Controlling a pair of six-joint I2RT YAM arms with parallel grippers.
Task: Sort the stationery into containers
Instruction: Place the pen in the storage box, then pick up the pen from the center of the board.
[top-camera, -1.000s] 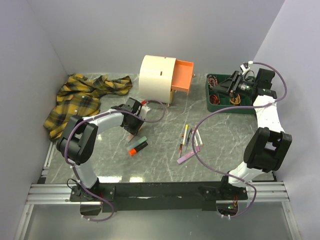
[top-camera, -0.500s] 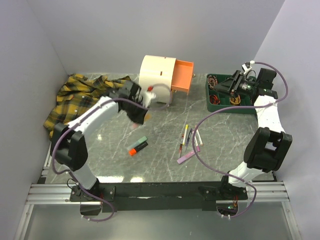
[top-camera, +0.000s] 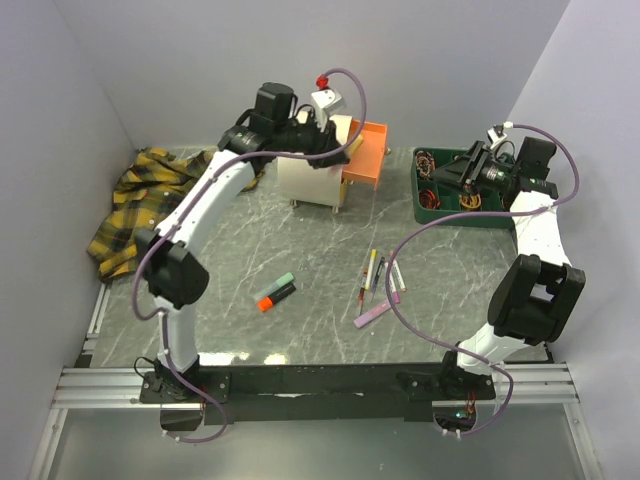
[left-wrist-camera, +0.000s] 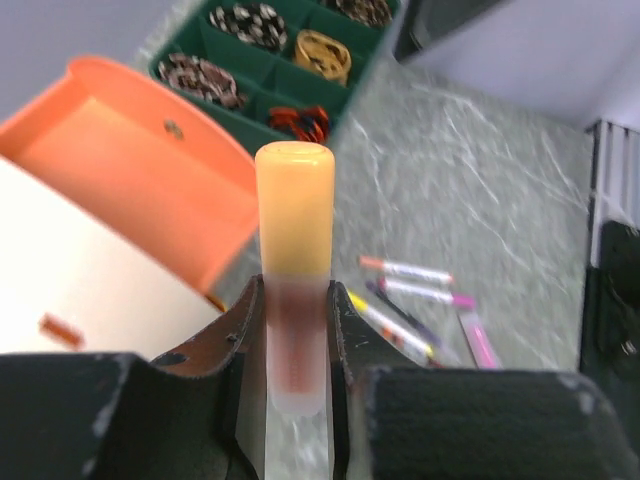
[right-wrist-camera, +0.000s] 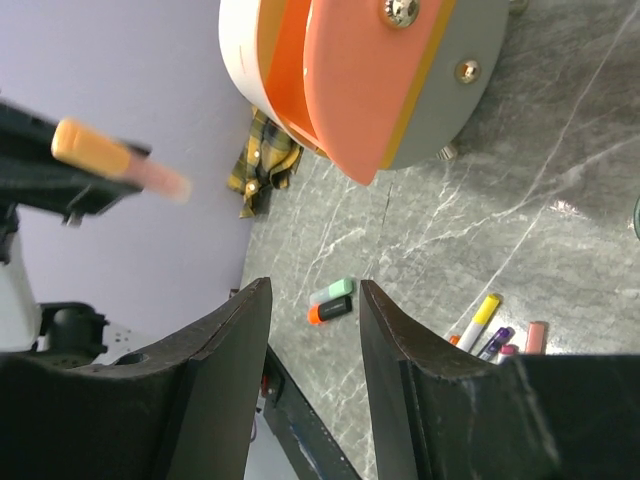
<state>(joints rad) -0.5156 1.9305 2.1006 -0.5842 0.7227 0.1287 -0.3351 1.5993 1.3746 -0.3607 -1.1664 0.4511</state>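
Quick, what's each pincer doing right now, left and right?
Left pincer: closed on the yellow-capped stick.
Right pincer: open, holding nothing.

Looks like a robotics lab test cell, not a home or office. Plain lilac panels (top-camera: 300, 50) boxing in the far, left and right sides; marble-patterned bench (top-camera: 320, 290) fitted between them; aluminium rail (top-camera: 320, 385) along the near edge carrying both arm bases; purple cabling (top-camera: 430, 240) looped loosely. Staged props scattered about, possibly for data collection.
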